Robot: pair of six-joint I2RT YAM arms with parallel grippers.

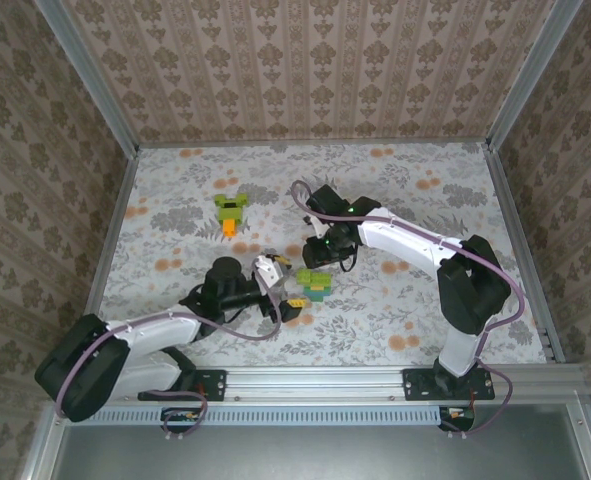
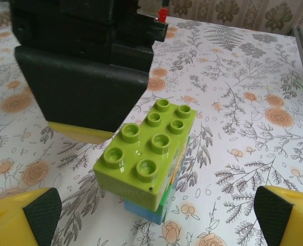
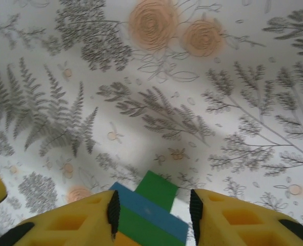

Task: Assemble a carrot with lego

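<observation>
The carrot (image 1: 231,211), lime-green bricks with an orange tip, lies alone on the floral table toward the back left. A lego stack (image 1: 315,285) sits mid-table, with a lime-green studded brick (image 2: 150,152) on top and green, orange and blue layers below. My right gripper (image 1: 325,262) reaches for it from behind. In the right wrist view its yellow fingers (image 3: 152,207) straddle the green and blue layers (image 3: 150,212), with the pads still short of them. My left gripper (image 1: 293,305) stands open just to the left of the stack, its fingertips (image 2: 156,218) spread wide on either side.
Patterned walls enclose the floral table (image 1: 415,200) on three sides, with metal posts in the corners. An aluminium rail (image 1: 375,378) runs along the near edge by the arm bases. The table is clear at the right and the far back.
</observation>
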